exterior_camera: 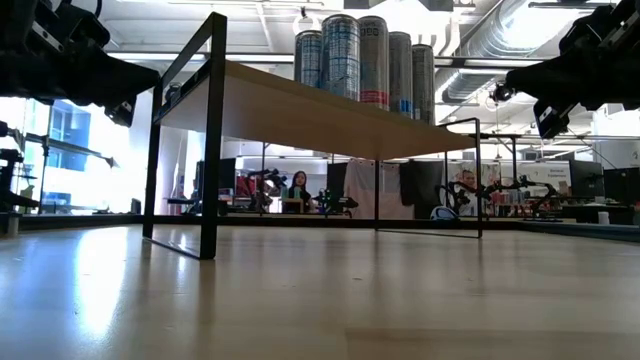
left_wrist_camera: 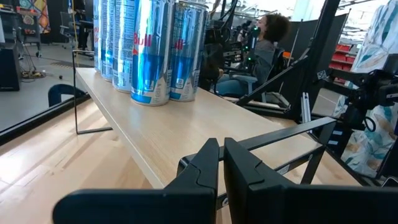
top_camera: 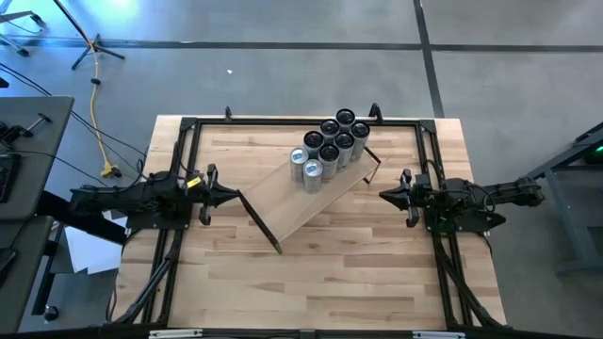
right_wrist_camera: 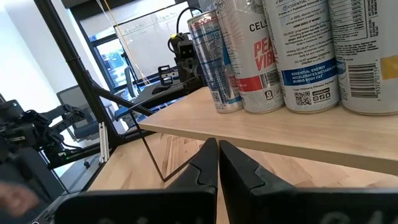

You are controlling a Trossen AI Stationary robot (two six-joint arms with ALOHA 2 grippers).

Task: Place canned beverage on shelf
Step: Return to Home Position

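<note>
1. On the shelf (top_camera: 300,209), a cluster of upright drink cans (top_camera: 332,146) fills one end, with two blue Red Bull cans (left_wrist_camera: 158,50) nearest its bare middle.
2. The shelf stands slantwise on the butcher-block tabletop (top_camera: 330,282).
3. The left gripper (top_camera: 234,196) hangs just beside the shelf's bare end, fingers pressed together.
4. The right gripper (top_camera: 384,194) hangs near the can end, fingers pressed together.

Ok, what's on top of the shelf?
A tight cluster of upright drink cans at the shelf's end nearer the right gripper; the rest of the board is bare. The board beneath them is plain wood.
</note>
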